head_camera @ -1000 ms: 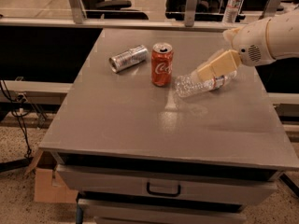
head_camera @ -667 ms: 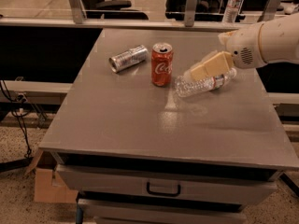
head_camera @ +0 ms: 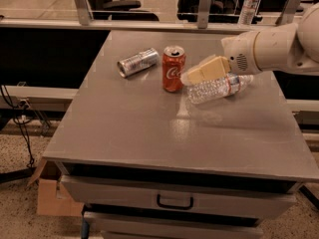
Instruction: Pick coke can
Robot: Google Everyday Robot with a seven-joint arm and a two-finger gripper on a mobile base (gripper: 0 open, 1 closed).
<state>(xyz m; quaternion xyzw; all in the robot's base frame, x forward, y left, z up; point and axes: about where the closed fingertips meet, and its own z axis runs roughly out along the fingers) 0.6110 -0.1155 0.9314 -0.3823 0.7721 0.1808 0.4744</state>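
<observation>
The red coke can (head_camera: 173,68) with white script and a silver top stands upright near the middle of the grey table (head_camera: 149,128). My gripper (head_camera: 192,75) reaches in from the right on a white arm (head_camera: 271,49). Its beige fingers (head_camera: 207,69) point left, and the tip lies just right of the can at about its mid height, above the lying water bottle.
A silver-grey can (head_camera: 138,61) lies on its side left of the coke can. A clear plastic water bottle (head_camera: 218,88) lies on its side right of it, under the fingers. Another bottle (head_camera: 247,5) stands behind the table. A drawer with a handle (head_camera: 174,202) is at the front.
My gripper has moved left across the water bottle and now ends close beside the coke can. The cans and bottle have not moved.
</observation>
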